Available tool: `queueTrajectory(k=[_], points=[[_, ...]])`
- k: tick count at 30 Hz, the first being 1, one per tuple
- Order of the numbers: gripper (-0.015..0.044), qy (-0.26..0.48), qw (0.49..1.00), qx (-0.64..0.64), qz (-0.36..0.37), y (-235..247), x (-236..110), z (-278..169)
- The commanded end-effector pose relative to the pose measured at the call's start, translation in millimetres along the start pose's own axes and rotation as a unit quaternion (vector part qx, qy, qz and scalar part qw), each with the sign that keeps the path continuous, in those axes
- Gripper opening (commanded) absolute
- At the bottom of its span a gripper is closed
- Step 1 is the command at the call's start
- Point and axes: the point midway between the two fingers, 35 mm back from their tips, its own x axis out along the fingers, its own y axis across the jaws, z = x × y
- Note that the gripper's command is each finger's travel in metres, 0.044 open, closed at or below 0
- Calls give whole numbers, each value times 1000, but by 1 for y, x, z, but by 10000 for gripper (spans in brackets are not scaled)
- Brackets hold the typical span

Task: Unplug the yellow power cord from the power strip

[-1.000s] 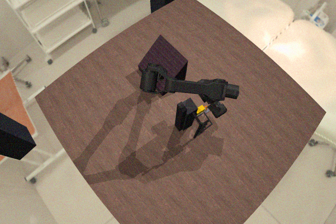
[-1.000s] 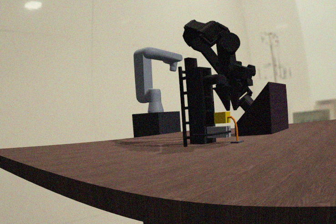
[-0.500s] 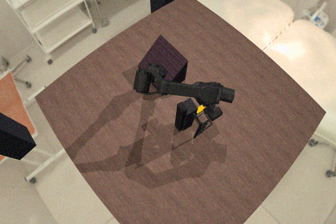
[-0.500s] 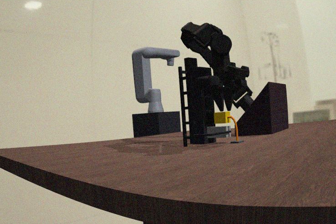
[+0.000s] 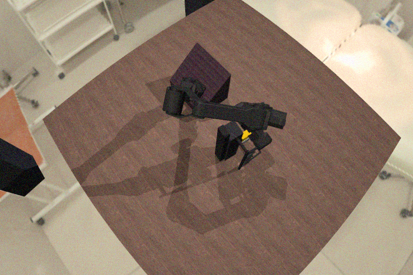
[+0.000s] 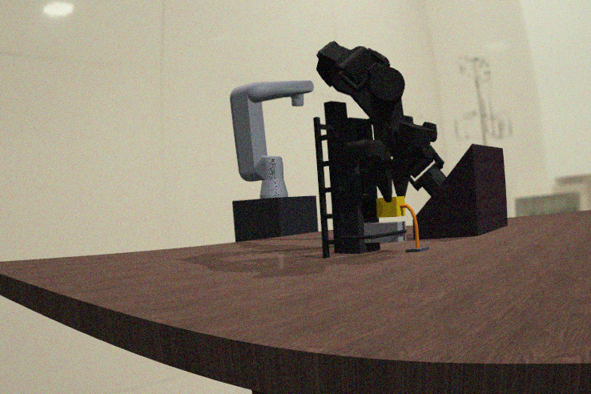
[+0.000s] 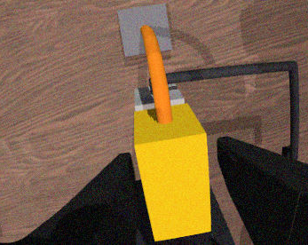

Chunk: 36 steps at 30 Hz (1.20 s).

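Observation:
The yellow plug (image 5: pixel 245 134) (image 6: pixel 390 208) (image 7: pixel 174 186) sits above the grey power strip (image 6: pixel 381 232) (image 7: pixel 143 106), with a pale band between them in the exterior view. The orange-yellow cord (image 6: pixel 416 229) (image 7: pixel 157 75) leaves the plug's end and bends down to a small grey pad (image 6: pixel 416 249) (image 7: pixel 129 35) on the table. My gripper (image 6: pixel 394 197) (image 7: pixel 175 156) is partly open and points down at the plug. In the wrist view one finger stands on each side of the plug, with a visible gap on both sides. The top view mostly hides the fingers.
A tall black block (image 5: pixel 226 142) (image 6: pixel 347 189) stands close beside the plug. A thin black frame with rungs (image 6: pixel 326 189) (image 7: pixel 294 106) stands by the strip. A dark wedge (image 5: pixel 200 68) (image 6: pixel 492 189) is near my arm's base. A grey arm (image 6: pixel 247 136) stands on a dark box (image 6: pixel 274 219) behind.

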Motion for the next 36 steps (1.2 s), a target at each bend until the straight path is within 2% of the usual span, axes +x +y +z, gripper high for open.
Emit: queueTrajectory(k=[1, 2, 5, 14, 15, 36], points=[[160, 3, 1000, -3, 2, 1, 4, -1], [160, 3, 1000, -3, 2, 1, 4, -1], [81, 0, 1000, 0, 1, 0, 1, 0], [21, 0, 1000, 0, 1, 0, 1, 0], [0, 0, 1000, 0, 1, 0, 1, 0], [0, -1, 1000, -1, 1, -2, -1, 30]])
